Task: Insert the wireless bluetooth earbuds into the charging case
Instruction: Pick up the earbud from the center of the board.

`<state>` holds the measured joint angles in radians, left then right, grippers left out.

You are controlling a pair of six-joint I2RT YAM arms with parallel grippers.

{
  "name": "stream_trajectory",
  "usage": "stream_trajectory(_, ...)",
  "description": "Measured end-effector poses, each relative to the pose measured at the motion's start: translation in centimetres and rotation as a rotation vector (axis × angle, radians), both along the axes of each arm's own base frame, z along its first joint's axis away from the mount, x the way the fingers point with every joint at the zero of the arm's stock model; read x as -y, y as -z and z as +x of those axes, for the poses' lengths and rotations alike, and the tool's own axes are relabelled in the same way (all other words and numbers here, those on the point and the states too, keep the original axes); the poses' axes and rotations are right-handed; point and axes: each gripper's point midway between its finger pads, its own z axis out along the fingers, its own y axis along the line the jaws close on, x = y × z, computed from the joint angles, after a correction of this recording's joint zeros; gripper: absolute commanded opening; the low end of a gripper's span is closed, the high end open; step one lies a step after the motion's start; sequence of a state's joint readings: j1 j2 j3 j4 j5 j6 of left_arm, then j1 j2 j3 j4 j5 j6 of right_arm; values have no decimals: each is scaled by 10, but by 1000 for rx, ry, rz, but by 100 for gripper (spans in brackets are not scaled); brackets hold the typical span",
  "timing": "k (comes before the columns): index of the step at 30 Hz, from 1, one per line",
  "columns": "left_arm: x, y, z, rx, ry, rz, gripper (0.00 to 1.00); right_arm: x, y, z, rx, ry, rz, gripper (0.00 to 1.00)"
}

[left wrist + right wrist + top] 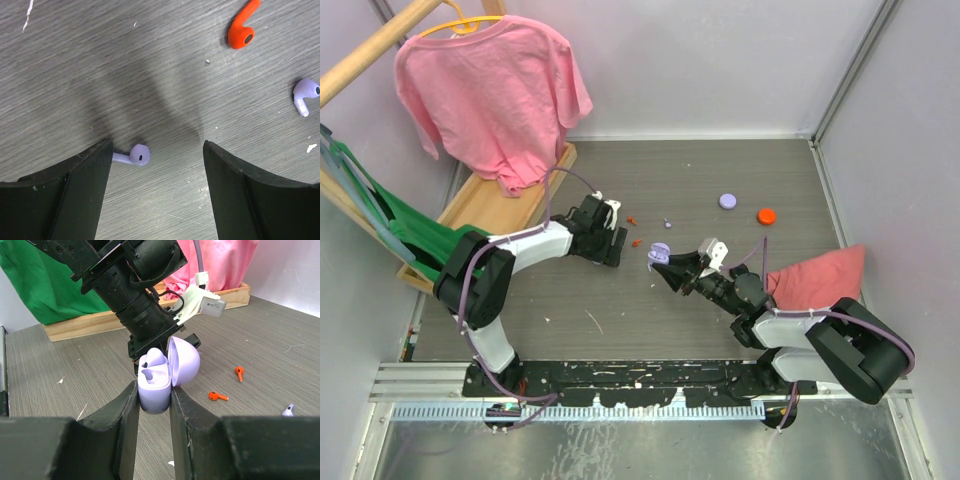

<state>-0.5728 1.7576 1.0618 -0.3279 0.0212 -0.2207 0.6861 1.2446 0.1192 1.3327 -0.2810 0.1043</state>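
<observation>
- Grey wood-grain table (620,330), pink shirt (490,90) hanging behind: I have both arms drawn in close over the middle of the work surface.
- My left gripper (157,150) hangs low with its jaws apart and nothing in them. A lilac earbud (135,156) lies flat on the table between them, well off-centre and close against one finger.
- My right gripper (154,400) is clamped on the lower body of the lilac charging case (155,385). It holds the case off the table with the lid (184,360) hinged back and the wells facing up.
- Risk one: closing on a bud that sits so far to one side could push or flick it away instead of pinching it. The bud is round and smooth and may squirt out.
- Risk two: a second lilac earbud (305,95) and an orange earbud (242,27) lie near. A sideways correction could knock them or bring up the wrong colour.
- Risk three: the left arm already fills the right wrist view just behind the case. Bringing a bud across could bump the open lid, swing it shut or twist the case in its narrow grip.
- Risk four: from the right wrist view, one well may already hold a bud. I cannot be sure, so pressing into the wrong well could jam.
</observation>
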Motion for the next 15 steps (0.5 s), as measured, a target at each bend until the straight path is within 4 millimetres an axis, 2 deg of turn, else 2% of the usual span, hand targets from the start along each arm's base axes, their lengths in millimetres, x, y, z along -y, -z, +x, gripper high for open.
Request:
stream_trajectory(7, -5, 2, -8, -39, -2, 21, 72, 0, 0, 1, 0, 3, 1, 1)
stream_trajectory(15, -3, 2, -21, -98, -19, -5, 62, 1, 0, 1, -2, 7, 1, 1)
